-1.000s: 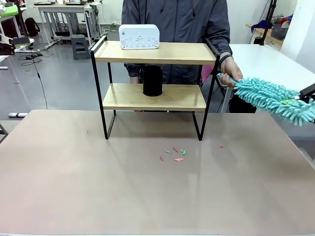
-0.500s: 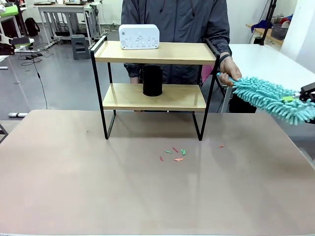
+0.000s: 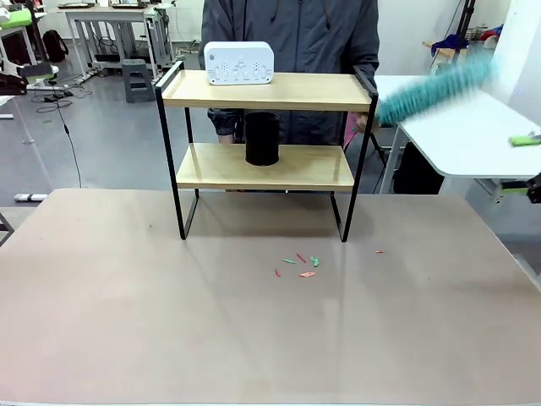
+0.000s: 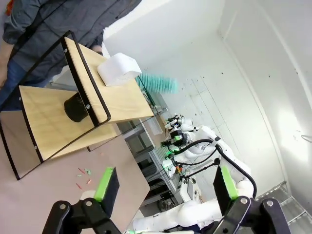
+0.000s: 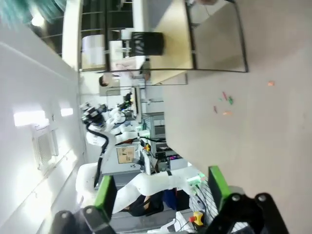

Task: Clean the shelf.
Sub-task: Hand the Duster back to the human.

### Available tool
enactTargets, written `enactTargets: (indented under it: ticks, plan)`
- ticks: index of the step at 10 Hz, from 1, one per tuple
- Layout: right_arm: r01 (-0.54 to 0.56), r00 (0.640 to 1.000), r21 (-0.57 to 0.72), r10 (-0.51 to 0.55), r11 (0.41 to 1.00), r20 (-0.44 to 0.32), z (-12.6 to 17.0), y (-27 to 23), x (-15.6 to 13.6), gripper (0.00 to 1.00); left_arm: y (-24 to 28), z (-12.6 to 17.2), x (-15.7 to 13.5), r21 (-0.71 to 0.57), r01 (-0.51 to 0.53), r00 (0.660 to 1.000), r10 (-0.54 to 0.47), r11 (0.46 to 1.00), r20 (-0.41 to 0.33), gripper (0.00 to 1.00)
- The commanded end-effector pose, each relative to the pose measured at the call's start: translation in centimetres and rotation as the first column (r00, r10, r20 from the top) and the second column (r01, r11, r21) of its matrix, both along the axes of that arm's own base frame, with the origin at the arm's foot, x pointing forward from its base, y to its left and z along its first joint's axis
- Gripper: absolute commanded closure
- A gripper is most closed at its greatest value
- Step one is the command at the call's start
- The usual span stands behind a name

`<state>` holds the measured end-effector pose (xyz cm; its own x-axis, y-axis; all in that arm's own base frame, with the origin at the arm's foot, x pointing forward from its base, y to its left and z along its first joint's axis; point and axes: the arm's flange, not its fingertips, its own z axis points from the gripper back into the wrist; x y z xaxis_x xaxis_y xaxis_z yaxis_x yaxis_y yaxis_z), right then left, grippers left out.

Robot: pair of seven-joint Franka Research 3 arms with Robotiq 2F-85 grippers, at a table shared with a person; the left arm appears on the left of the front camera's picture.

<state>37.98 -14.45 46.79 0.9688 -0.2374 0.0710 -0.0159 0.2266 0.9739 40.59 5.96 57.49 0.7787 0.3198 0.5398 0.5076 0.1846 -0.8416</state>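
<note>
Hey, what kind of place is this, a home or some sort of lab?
Likely a robotics lab, not a home: other white robot arms stand at tables beyond the shelf, and workbenches line the bare floor behind the person.

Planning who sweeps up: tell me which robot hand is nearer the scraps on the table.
Right, as far as I can judge. The right hand sits at the table's right edge, right of the scraps. The left hand views them from well back.

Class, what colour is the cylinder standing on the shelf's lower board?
Black cylinder; the front view shows it best.
</note>
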Motion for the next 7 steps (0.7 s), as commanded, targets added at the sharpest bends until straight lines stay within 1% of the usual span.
enactTargets:
  ticks: [1,2,3,4,5,7]
  plan:
    - [-0.018,0.999,0.117,0.014,0.993,0.03,5.1,1.0,-3.3,0.0,-1.8,-1.6,0.0,-0.096,0.112,0.993,-0.116,0.989,-0.033,0.0]
    - [-0.044,0.998,0.169,0.035,0.985,0.059,7.6,3.0,-4.7,0.0,-3.4,-3.3,0.0,-0.059,0.144,0.986,-0.148,0.988,-0.072,0.0]
    - [-0.109,0.992,0.194,0.094,0.975,0.086,9.4,5.4,-5.7,0.0,-4.7,-4.6,0.2,-0.106,0.208,0.968,-0.221,0.972,-0.123,0.0]
    - [-0.139,0.988,0.146,0.127,0.979,0.086,10.3,8.0,-5.6,0.0,-6.1,-5.9,0.4,-0.094,0.249,0.946,-0.262,0.964,-0.188,0.0]
    - [-0.091,0.993,0.131,0.079,0.987,0.091,8.2,2.8,-4.8,0.0,-4.0,-3.7,0.1,-0.068,0.159,0.983,-0.164,0.985,-0.078,0.0]
    - [-0.091,0.993,0.131,0.079,0.987,0.091,8.2,2.8,-4.8,0.0,-4.0,-3.7,0.1,-0.068,0.159,0.983,-0.164,0.985,-0.078,0.0]
